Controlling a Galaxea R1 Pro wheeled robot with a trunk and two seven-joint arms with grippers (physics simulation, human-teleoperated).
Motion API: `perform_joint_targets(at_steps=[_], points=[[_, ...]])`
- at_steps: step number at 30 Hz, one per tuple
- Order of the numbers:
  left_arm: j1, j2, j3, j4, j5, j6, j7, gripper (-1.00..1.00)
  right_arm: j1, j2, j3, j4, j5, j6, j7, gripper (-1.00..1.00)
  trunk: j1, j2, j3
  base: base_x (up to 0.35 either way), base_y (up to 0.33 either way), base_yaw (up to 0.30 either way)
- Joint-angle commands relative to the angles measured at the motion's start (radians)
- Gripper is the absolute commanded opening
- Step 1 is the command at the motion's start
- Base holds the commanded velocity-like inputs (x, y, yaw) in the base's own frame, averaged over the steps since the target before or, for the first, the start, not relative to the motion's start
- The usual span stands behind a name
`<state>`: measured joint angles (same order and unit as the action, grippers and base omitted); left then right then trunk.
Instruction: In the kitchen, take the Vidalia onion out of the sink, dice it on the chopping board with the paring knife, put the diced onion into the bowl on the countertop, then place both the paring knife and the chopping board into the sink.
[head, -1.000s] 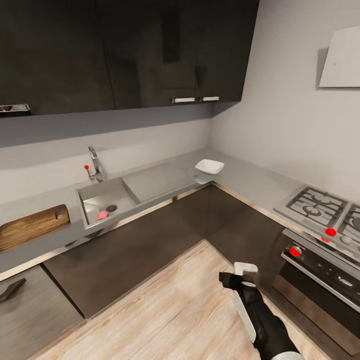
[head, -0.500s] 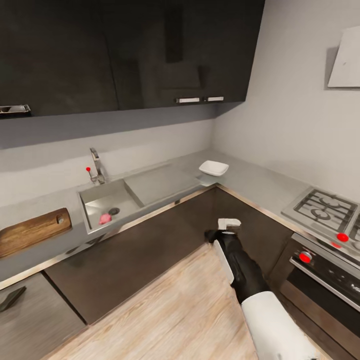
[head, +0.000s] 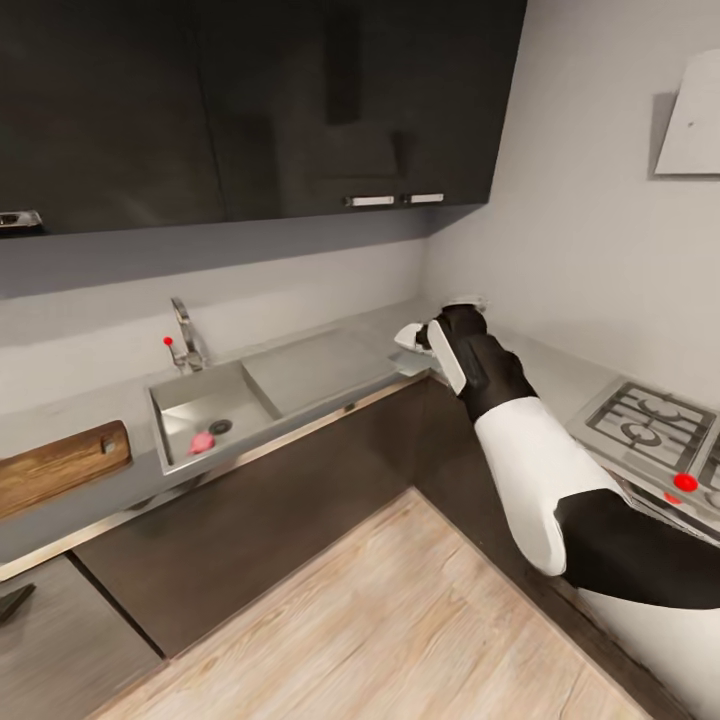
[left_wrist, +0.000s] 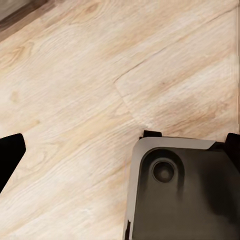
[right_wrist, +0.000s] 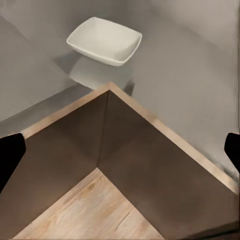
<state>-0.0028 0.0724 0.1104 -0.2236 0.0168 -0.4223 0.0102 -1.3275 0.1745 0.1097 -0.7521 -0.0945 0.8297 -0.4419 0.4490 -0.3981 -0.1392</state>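
Right gripper (head: 440, 335) raised at the counter corner, just before the bowl (right_wrist: 104, 41); its wrist view shows fingertips at opposite frame edges, so we read the jaws as spread, nothing held. Vidalia onion (head: 202, 442) lies on the sink (head: 165, 440) floor beside the drain, well apart, toward the robot's left. Chopping board (head: 55, 465) lies further left. We judge 1 leftward reach or reposition is needed.

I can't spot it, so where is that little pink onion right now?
In the head view, the Vidalia onion lies in the sink basin, beside the drain, below the tap and right of the chopping board.
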Motion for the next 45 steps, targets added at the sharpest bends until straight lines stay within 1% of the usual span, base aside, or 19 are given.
perform_joint_targets(at_steps=[1, 4, 8, 9, 11, 13, 19, 22, 24, 25, 27, 31, 35, 39, 45], points=[[0.0, 0.0, 0.0, 0.0, 0.002, -0.002, 0.001, 1.0, -0.008, 0.0, 0.0, 0.004, -0.011, 0.002, -0.01, 1.0, 0.001, -0.002, -0.002, 0.206, -0.208, 0.0], [0.0, -0.001, 0.0, 0.0, 0.002, -0.002, 0.002, 1.0, -0.024, 0.0, -0.023, 0.015, -0.011, -0.001, -0.009, 1.0, 0.001, -0.002, -0.002, 0.214, -0.219, 0.0], [0.0, -0.002, 0.0, 0.0, 0.002, -0.001, 0.002, 1.0, -0.029, 0.0, -0.126, 0.019, -0.012, -0.003, -0.006, 1.0, 0.001, -0.002, -0.002, 0.219, -0.253, 0.0], [0.0, -0.002, 0.0, 0.001, 0.002, -0.001, 0.002, 1.0, -0.03, 0.0, -0.145, 0.019, -0.012, -0.004, -0.006, 1.0, 0.001, -0.002, -0.002, 0.22, -0.264, 0.0], [0.0, -0.002, 0.001, 0.001, 0.002, -0.001, 0.002, 1.0, -0.03, 0.0, -0.167, 0.021, -0.013, -0.004, -0.005, 1.0, 0.001, -0.002, -0.002, 0.22, -0.266, 0.0], [0.0, -0.001, 0.001, 0.004, 0.002, -0.001, 0.002, 1.0, -0.03, 0.0, -0.176, 0.023, -0.013, -0.004, -0.004, 1.0, 0.001, -0.002, -0.002, 0.225, -0.254, 0.0], [0.0, 0.0, 0.003, 0.009, 0.002, -0.001, 0.002, 1.0, -0.03, 0.0, -0.181, 0.027, -0.017, -0.004, 0.0, 1.0, 0.001, -0.002, -0.002, 0.29, -0.077, 0.0], [0.0, 0.0, 0.003, 0.009, 0.002, -0.001, 0.002, 1.0, -0.03, 0.0, -0.182, 0.029, -0.017, -0.004, 0.015, 1.0, 0.001, -0.002, -0.002, 0.313, -0.01, 0.0], [0.0, 0.0, 0.003, 0.009, 0.002, -0.001, 0.002, 1.0, -0.03, 0.0, -0.182, 0.031, -0.017, -0.004, 0.034, 1.0, 0.001, -0.002, -0.002, 0.315, 0.01, 0.0], [0.0, 0.0, 0.003, 0.009, 0.002, -0.001, 0.002, 1.0, -0.03, 0.0, -0.182, 0.032, -0.017, -0.004, 0.058, 1.0, 0.001, -0.002, -0.002, 0.304, 0.101, 0.0], [0.0, 0.0, 0.003, 0.009, 0.002, -0.001, 0.002, 1.0, -0.03, 0.0, -0.182, 0.032, -0.016, -0.004, 0.081, 1.0, 0.001, -0.002, -0.002, 0.297, 0.142, 0.0], [0.0, 0.0, 0.002, 0.009, 0.002, -0.001, 0.002, 1.0, -0.03, 0.0, -0.182, 0.037, -0.014, -0.004, 0.11, 1.0, 0.001, -0.002, -0.002, 0.287, 0.174, 0.0], [0.0, 0.0, 0.002, 0.011, 0.002, -0.001, 0.002, 1.0, -0.029, 0.0, -0.183, 0.046, -0.013, -0.006, 0.117, 1.0, 0.001, -0.002, -0.002, 0.279, -0.027, 0.0], [0.0, -0.001, 0.002, 0.012, 0.002, -0.001, 0.002, 1.0, -0.027, 0.0, -0.184, 0.052, -0.011, -0.038, 0.118, 1.0, 0.001, -0.002, -0.002, 0.254, -0.177, 0.0], [0.0, 0.0, 0.002, 0.012, 0.002, -0.001, 0.002, 1.0, -0.026, 0.0, -0.184, 0.066, -0.011, -0.057, 0.119, 1.0, 0.001, -0.002, -0.002, 0.235, -0.21, 0.0]])
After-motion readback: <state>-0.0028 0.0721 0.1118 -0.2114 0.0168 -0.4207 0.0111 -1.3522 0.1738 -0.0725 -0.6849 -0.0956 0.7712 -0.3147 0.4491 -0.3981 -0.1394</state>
